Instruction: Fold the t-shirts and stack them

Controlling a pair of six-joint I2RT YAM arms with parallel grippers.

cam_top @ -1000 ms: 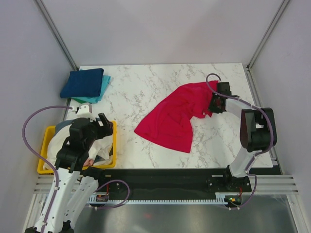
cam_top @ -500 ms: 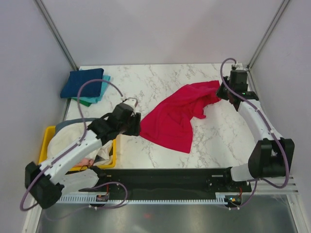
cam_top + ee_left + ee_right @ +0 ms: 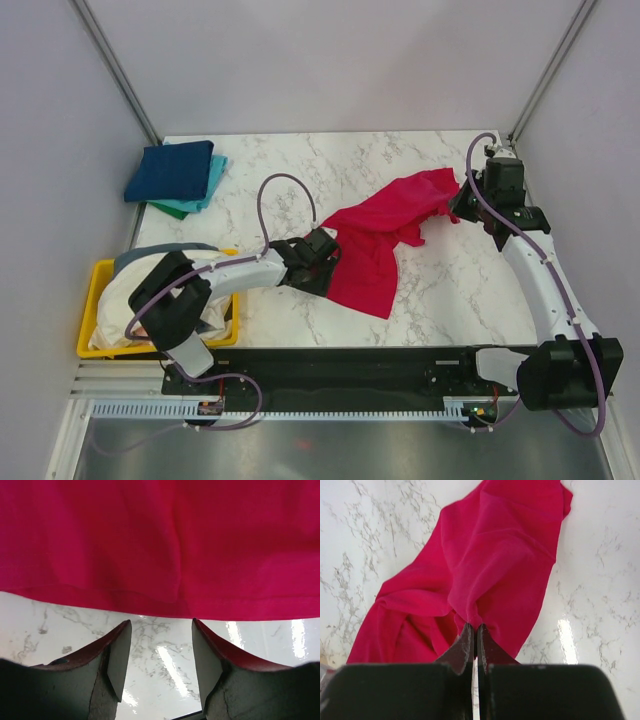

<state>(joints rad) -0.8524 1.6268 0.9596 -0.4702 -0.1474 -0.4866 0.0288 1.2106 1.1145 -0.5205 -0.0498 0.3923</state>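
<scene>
A red t-shirt [image 3: 375, 235] lies crumpled across the middle-right of the marble table. My right gripper [image 3: 460, 205] is shut on a pinch of its upper right edge; the right wrist view shows the cloth [image 3: 490, 570] bunched between the closed fingertips [image 3: 474, 630]. My left gripper [image 3: 325, 262] is open at the shirt's lower left edge. In the left wrist view the hem [image 3: 165, 600] lies just beyond the spread fingers [image 3: 120, 655], with bare marble between them. Folded dark blue and teal shirts [image 3: 175, 175] are stacked at the far left.
A yellow bin [image 3: 100, 290] holding white and grey clothes stands at the near left, beside the left arm's base. Metal frame posts rise at the table's far corners. A black rail runs along the near edge.
My left arm has swung from the bin across to the red shirt's lower left edge. My right gripper has lifted and pulled the shirt's upper corner to the far right.
</scene>
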